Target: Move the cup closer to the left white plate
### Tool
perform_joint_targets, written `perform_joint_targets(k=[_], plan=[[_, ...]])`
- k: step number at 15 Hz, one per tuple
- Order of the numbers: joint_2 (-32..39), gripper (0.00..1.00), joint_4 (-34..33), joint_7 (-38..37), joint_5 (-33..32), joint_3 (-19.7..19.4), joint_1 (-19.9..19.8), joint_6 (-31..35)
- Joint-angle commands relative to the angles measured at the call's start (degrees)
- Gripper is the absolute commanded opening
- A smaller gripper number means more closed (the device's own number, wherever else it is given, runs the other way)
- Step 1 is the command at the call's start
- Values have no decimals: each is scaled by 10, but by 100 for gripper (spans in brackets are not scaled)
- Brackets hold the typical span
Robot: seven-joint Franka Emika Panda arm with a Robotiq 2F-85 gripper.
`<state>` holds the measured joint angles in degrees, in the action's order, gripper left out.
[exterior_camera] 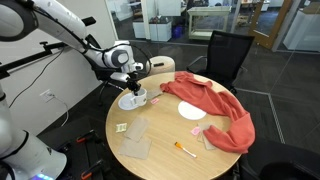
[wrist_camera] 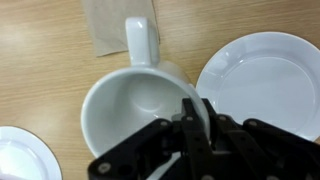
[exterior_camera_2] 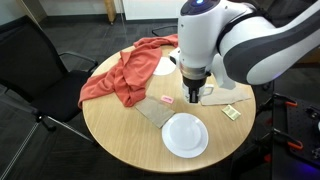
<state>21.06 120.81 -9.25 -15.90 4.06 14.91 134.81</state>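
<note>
Two white plates flank the cup in the wrist view. The nearer plate lies just beside it toward the right edge of the picture. The farther plate shows only as an arc in the lower left corner. We cannot tell from these pictures which of them is the left white plate.

The cup sits mouth up between the plates, apart from both. Its handle points toward a flat grey-tan cloth at the top of that view. The claw comes in from the bottom edge, narrow. We see a dark finger inside the bowl and its partner outside, with the cup's wall pinched between them. Whether the cup rests on the surface or hangs just above it, we cannot tell.

In an exterior view the claw points straight down, and a sliver of the cup shows beside it. The nearer plate lies toward the camera. A grey-tan cloth lies flat near the claw. The farther plate lies partly tucked under a rumpled red cloth.

In an exterior view the cup appears directly under the claw, near the round surface's edge. An orange marker lies well apart from it, and a black chair stands behind.
</note>
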Motion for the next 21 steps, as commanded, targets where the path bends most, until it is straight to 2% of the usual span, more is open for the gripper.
perform_joint_targets(k=[1, 4, 13, 21], plan=[[-13, 3, 9, -72, -28, -10, 14, -1], [-3, 3, 8, -102, -34, -13, 12, 16], [33, 3, 24, -88, -18, -32, 5, 142], [47, 3, 37, -80, -9, -42, 6, 170]])
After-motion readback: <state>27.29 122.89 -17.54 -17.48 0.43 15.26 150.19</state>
